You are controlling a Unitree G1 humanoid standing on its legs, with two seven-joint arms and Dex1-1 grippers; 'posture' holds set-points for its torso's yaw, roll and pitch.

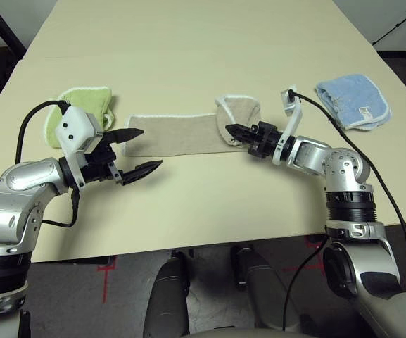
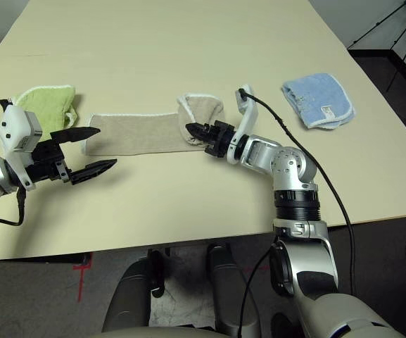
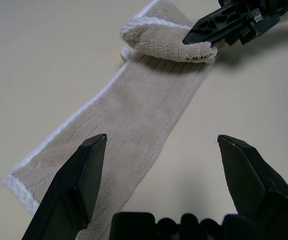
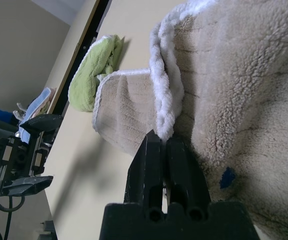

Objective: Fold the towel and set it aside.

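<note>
Clamping right pincer [image 4: 162, 136] on white edging [image 4: 165, 107] of folded right end, I'm holding beige towel [image 1: 171, 135] on table [image 1: 188, 218]. Looking light, soft, floppy, hardly slippery; doubled edge is offering best hold. Long axis is running left to right, flat end pointing left. Left pincer [image 1: 153, 146] is waiting, fingers wide apart, near that end. Green cloth [image 1: 96, 101] is lying left, blue cloth [image 1: 354, 102] right.

I see a lime-green towel [image 1: 90, 104] at upper left. A blue towel [image 1: 354, 102] lies at upper right.
</note>
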